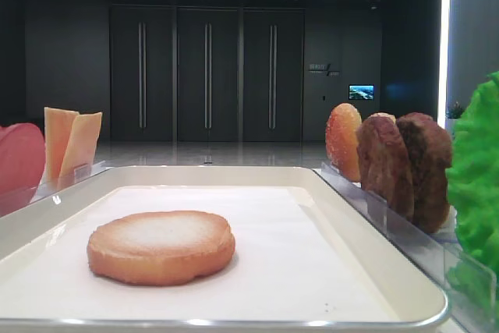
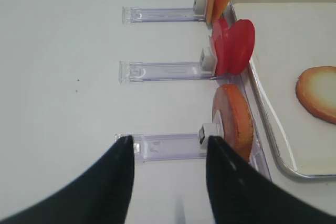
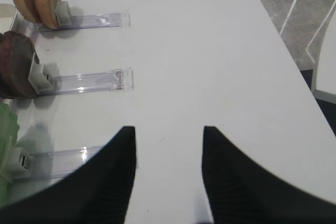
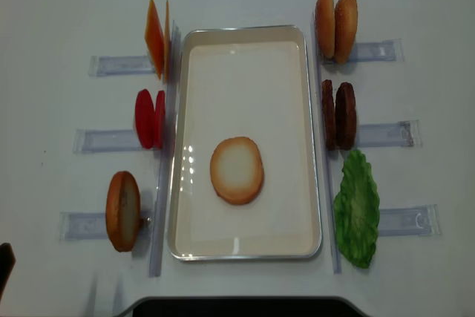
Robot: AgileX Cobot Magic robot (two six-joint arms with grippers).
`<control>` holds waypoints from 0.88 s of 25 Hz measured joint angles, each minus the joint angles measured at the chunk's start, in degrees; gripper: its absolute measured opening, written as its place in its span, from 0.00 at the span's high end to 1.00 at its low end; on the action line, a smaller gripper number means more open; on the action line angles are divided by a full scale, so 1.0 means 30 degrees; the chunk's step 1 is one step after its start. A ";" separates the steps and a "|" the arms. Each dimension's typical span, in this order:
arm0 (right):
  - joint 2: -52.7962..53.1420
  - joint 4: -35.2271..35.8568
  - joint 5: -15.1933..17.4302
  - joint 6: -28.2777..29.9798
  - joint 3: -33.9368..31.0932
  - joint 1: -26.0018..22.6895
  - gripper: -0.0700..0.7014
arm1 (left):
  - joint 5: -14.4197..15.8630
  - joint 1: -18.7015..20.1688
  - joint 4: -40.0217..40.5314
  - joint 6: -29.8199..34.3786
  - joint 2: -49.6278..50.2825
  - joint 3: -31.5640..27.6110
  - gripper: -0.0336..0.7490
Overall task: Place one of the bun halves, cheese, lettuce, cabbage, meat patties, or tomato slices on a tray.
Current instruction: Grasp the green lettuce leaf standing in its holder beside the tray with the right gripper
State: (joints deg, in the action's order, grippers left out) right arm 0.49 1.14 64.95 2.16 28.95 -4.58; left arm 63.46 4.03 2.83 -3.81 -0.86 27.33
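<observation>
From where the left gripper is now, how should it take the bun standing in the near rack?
Grip the bun across its two flat faces near the top edge, coming down from above. It stands on edge in the rack, so its thin width fits the open left gripper, and the tray rim crowds its far side.

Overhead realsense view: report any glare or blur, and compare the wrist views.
Overhead realsense view: small glare spots on the cream-white rectangular tray, otherwise sharp. Left wrist view: black left gripper soft-edged. Right wrist view: black right gripper blurred; clear plastic racks crisp.
</observation>
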 joint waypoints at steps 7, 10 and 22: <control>0.0000 0.0000 0.0000 0.0000 0.0000 0.0000 0.53 | 0.0000 0.0000 0.0000 0.0000 0.0000 0.0000 0.52; 0.0000 0.0000 0.0000 0.0000 0.0000 0.0000 0.53 | 0.0000 0.0000 0.0000 0.0000 0.0000 0.0000 0.52; 0.0000 0.0000 0.0000 0.0079 0.0000 0.0000 0.53 | 0.0000 0.0000 0.0000 0.0000 0.0000 0.0000 0.52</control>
State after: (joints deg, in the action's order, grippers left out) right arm 0.49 1.14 64.95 2.40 28.95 -4.58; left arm 63.46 4.03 2.83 -3.81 -0.86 27.33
